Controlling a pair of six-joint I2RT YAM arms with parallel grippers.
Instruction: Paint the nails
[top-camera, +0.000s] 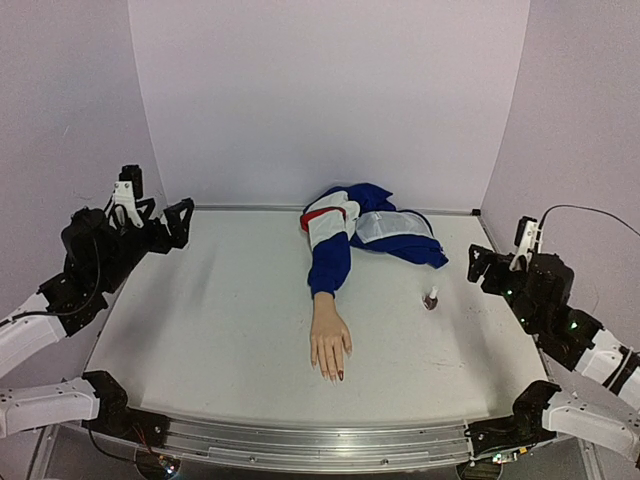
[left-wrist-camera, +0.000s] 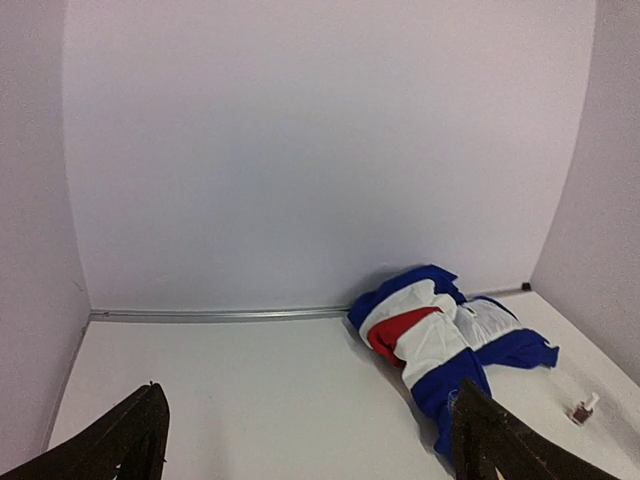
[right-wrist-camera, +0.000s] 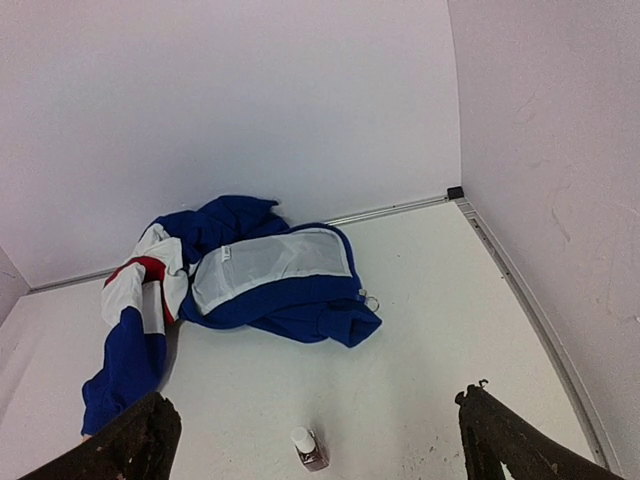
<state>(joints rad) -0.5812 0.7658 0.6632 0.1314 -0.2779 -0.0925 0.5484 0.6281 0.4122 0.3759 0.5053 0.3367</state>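
Observation:
A pale mannequin hand (top-camera: 330, 340) lies palm down mid-table, fingers toward the near edge, its wrist in a blue sleeve (top-camera: 329, 265). Its nails (top-camera: 336, 374) are tiny; at least one fingertip looks dark red. A small dark-red polish bottle (top-camera: 431, 298) with a white cap stands right of the hand; it also shows in the right wrist view (right-wrist-camera: 309, 449) and the left wrist view (left-wrist-camera: 581, 409). My left gripper (top-camera: 158, 215) is open and empty at the far left. My right gripper (top-camera: 500, 255) is open and empty at the right, just beyond the bottle.
The sleeve runs back into a crumpled blue, white and red jacket (top-camera: 372, 222) by the back wall, also seen in the left wrist view (left-wrist-camera: 430, 330) and the right wrist view (right-wrist-camera: 260, 270). Lilac walls close the table at the back and both sides.

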